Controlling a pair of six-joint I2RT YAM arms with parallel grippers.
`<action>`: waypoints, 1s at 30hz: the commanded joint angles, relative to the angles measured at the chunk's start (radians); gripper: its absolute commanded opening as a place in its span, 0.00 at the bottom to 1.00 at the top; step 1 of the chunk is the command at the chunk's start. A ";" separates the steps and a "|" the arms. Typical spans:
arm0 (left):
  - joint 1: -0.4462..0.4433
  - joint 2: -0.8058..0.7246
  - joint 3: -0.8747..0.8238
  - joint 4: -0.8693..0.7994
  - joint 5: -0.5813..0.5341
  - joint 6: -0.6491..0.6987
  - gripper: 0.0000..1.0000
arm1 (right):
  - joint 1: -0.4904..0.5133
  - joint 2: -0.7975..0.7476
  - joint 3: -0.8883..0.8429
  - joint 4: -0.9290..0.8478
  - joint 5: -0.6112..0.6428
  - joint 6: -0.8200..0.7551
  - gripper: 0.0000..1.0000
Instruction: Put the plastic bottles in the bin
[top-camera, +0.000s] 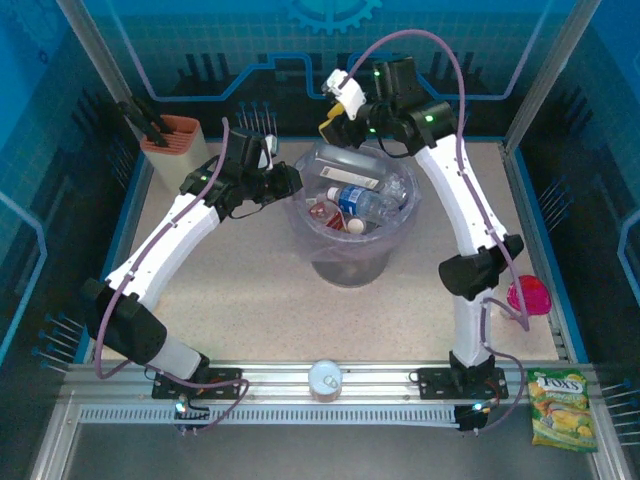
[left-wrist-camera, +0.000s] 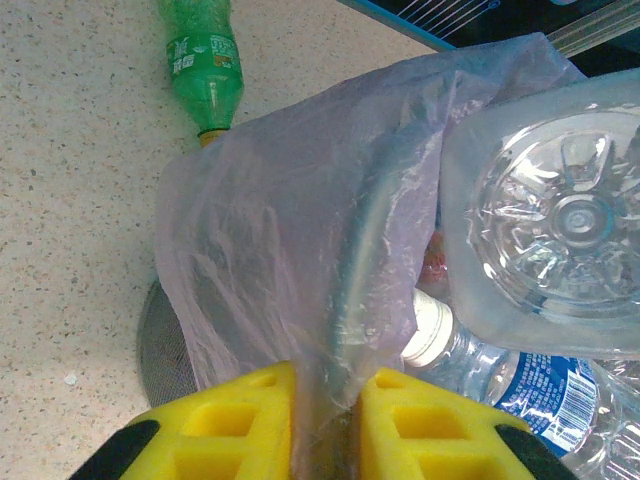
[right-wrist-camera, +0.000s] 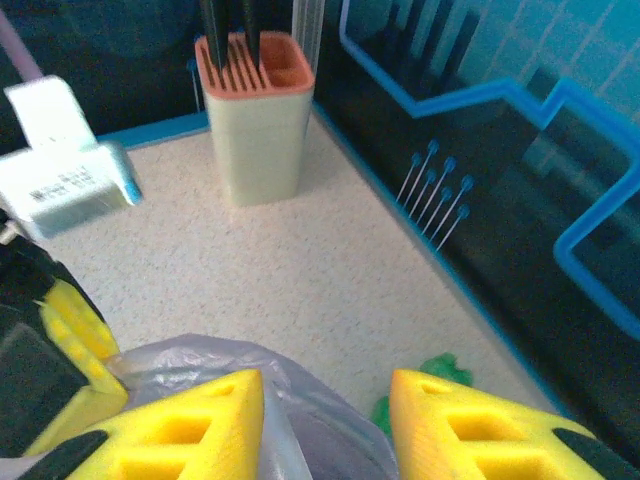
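- Legible on the candy bag (top-camera: 558, 408), near right corner: "FOX'S".
- White print on the blue-label bottle (left-wrist-camera: 535, 390) and on the green bottle (left-wrist-camera: 205, 60), too blurred to read.
- Inside the bin (top-camera: 345, 268), mid-table: blue-label bottle with white cap, plus a clear bottle (left-wrist-camera: 570, 220) showing its base.
- On the table (left-wrist-camera: 70, 200), just outside the bin's far side: green bottle, lying down.
- Clenched on the bin's plastic liner (left-wrist-camera: 280, 250) at the left rim: left gripper (left-wrist-camera: 325, 378).
- Above the far rim, jaws apart, grasping nothing: right gripper (right-wrist-camera: 325, 385).
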 joint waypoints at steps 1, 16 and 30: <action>0.007 -0.023 0.018 -0.021 -0.015 0.020 0.21 | -0.002 -0.002 -0.038 -0.048 -0.069 0.026 0.38; 0.006 -0.022 0.045 -0.014 -0.013 -0.003 0.20 | 0.011 -0.200 -0.456 0.103 -0.139 0.064 0.39; 0.006 -0.012 0.078 -0.031 -0.022 0.023 0.25 | -0.069 -0.158 -0.126 -0.082 -0.002 0.173 0.63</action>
